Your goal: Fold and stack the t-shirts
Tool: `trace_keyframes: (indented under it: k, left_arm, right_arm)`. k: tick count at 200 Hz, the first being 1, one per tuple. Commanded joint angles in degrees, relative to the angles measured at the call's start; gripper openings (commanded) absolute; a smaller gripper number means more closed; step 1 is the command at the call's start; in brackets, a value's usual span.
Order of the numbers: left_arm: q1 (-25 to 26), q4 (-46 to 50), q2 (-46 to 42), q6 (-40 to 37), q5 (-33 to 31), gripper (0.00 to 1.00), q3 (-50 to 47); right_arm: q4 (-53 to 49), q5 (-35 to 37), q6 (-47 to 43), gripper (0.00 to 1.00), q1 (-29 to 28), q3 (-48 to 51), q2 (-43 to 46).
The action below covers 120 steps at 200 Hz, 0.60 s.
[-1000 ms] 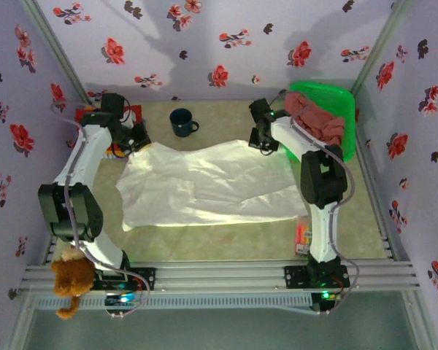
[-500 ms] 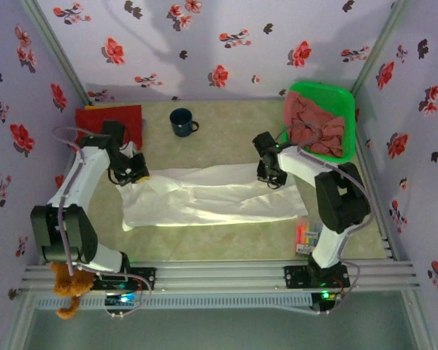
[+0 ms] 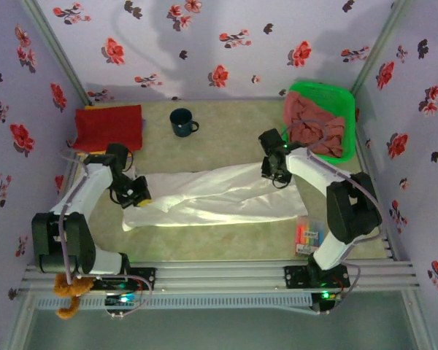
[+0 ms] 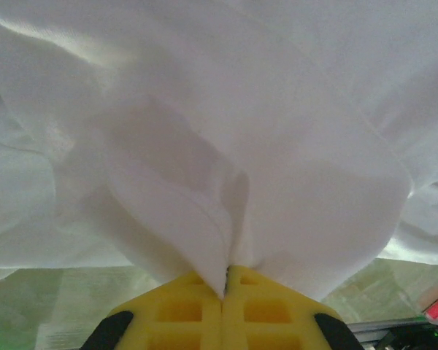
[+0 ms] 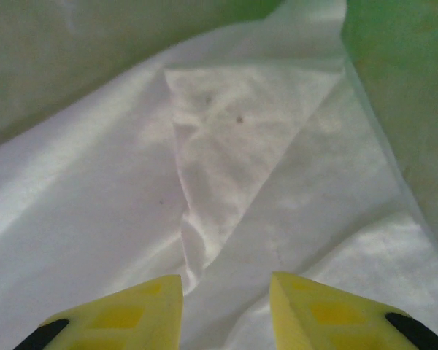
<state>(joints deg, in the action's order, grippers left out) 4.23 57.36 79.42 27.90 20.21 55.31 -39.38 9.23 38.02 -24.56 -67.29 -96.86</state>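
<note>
Loosely folded, the white t-shirt (image 3: 219, 198) lies across the tabletop (image 3: 226, 244).
The left end effector (image 4: 225, 281) pinches its edge; the right end effector (image 5: 226, 292) hovers over its other end, jaws apart, empty.

The left arm (image 3: 87, 191) is bending at an elbow out on its left side and reaching forward, with its wrist turning inward toward the middle. The left gripper (image 4: 225, 281) is pressing its yellow fingers (image 4: 182, 310) tightly together on a fold of the white t-shirt (image 4: 277, 146). The right arm (image 3: 317, 169) is stretching from its elbow toward the left. The right gripper (image 5: 226, 292) is pointing downward with its fingers standing apart, gripping nothing.
</note>
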Motion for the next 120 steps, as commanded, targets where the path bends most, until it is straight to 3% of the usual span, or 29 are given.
trace_keyframes:
  k: [1,50,120]
  left_arm:
    - [-0.02,-1.34,0.76,0.29,0.49,0.01,-1.73]
    - [-0.03,-2.55,1.35,1.19,0.7,0.01,-1.74]
    - [0.25,-3.79,0.41,3.18,1.14,0.01,-1.77]
  right_arm:
    - [-1.99,2.91,-7.05,0.36,0.36,-5.9,-5.26]
    - [-5.05,6.47,-13.77,0.34,0.64,-16.34,-15.0]
    - [-10.76,14.11,-14.67,0.32,0.74,-26.0,-23.77]
